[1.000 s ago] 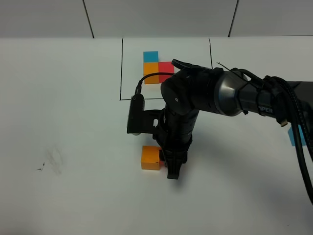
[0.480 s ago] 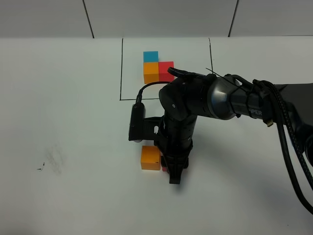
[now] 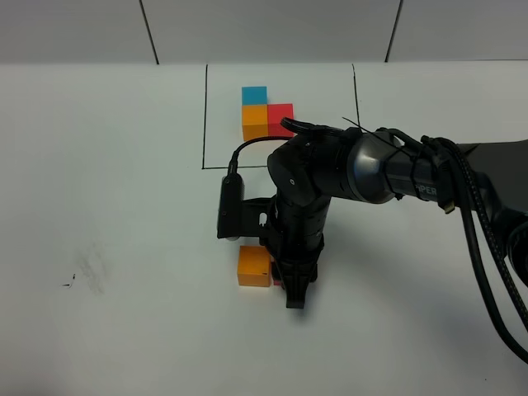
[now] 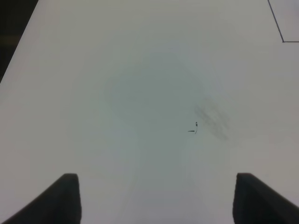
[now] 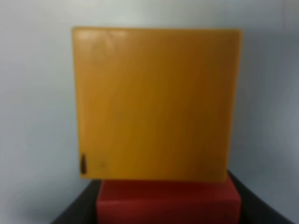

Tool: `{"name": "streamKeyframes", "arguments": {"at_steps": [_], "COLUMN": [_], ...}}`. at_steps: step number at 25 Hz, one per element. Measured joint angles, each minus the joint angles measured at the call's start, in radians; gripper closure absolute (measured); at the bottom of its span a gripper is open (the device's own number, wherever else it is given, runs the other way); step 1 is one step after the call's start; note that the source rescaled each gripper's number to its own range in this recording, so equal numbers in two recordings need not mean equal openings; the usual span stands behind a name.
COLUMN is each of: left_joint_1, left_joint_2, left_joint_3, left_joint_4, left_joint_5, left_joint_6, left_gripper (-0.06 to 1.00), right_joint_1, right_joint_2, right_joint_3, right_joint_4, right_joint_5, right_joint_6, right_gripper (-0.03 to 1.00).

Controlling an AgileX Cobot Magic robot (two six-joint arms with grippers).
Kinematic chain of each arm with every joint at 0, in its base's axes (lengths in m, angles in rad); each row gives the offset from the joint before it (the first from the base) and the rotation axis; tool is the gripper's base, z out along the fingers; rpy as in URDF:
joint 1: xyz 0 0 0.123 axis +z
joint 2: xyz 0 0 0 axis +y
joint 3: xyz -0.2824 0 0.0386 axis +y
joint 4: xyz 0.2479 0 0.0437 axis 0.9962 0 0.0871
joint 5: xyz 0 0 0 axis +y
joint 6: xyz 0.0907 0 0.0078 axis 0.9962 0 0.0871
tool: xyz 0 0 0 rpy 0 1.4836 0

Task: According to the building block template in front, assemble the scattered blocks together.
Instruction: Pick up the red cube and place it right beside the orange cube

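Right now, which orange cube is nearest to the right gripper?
The loose orange cube outside the black frame, beside the red cube; the template's orange cube lies inside it.

Even, diffuse light from above keeps the white table (image 3: 124,206) bright and free of glare in the high view. There is only a faint soft shadow under the right arm (image 3: 330,177), whose glossy shell carries a pale highlight. The left wrist view is greyer, with a broad dim shadow on the table. Seen very close, the orange block (image 5: 154,102) and the shaded red block (image 5: 168,203) are blurred.
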Motion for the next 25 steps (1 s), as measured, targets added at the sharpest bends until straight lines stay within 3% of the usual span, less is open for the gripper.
{"name": "streamKeyframes", "arguments": {"at_steps": [25], "left_joint_1": [0.0], "left_joint_2": [0.0], "left_joint_3": [0.0], "left_joint_4": [0.0], "left_joint_5": [0.0], "left_joint_6": [0.0], "left_gripper": [0.27], "right_joint_1": [0.0], "right_joint_2": [0.0], "right_joint_3": [0.0], "right_joint_4": [0.024], "right_joint_5": [-0.003], "right_joint_6": [0.001], "right_gripper": [0.54]}}
